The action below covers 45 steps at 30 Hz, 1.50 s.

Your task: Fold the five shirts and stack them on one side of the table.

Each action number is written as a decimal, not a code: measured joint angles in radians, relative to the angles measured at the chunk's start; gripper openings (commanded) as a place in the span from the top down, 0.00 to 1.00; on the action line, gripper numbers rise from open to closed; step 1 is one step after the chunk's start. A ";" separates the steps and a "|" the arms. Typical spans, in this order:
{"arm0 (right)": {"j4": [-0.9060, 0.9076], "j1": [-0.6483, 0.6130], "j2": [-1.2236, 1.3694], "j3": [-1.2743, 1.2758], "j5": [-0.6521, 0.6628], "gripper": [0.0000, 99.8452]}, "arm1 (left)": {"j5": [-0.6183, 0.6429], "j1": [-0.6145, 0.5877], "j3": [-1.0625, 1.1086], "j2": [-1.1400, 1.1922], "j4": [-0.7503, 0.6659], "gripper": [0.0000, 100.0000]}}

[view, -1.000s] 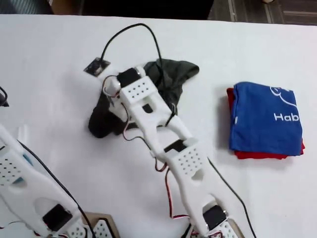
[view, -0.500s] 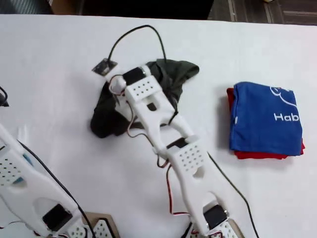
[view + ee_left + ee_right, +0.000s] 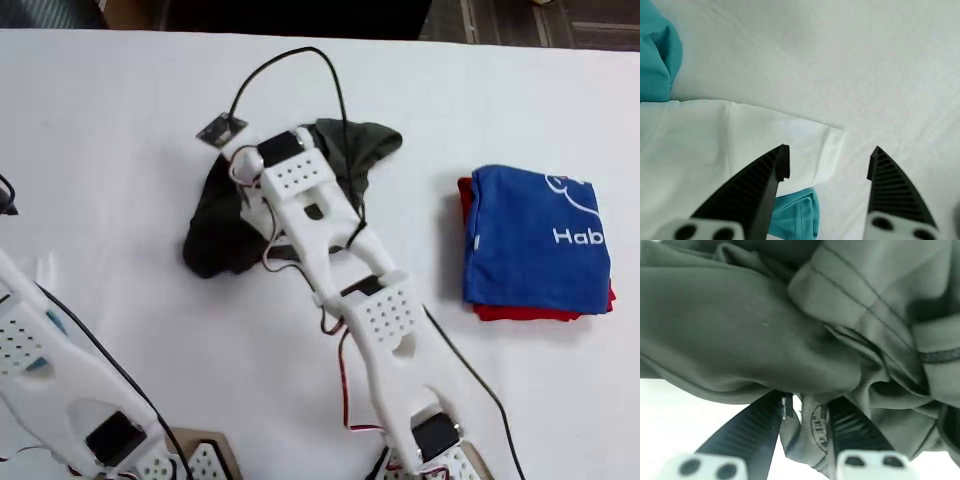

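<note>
Sits slightly farther up the worktop (image 3: 100,100) now, right tool (image 3: 809,405) clamped on crumpled dark green shirt (image 3: 215,235); left tool (image 3: 830,148) open above white shirt (image 3: 700,150).

Plain were crumpled olive shirt (image 3: 215,235), folded red shirt (image 3: 525,313), white shirt (image 3: 700,150), teal shirt (image 3: 655,60); folded blue shirt (image 3: 520,235) had white lettering.

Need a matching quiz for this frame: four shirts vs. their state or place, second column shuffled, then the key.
Column one
1. dark green shirt
2. blue shirt
3. red shirt
4. white shirt

Column two
A. folded, bottom of the stack
B. lying under the open left gripper
C. crumpled, pinched by the right gripper
D. folded, top of the stack

Pairs: 1-C, 2-D, 3-A, 4-B.
</note>
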 measured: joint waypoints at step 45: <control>0.104 -0.018 -0.218 -0.232 0.002 0.98 | 0.000 0.014 0.003 0.000 0.000 0.72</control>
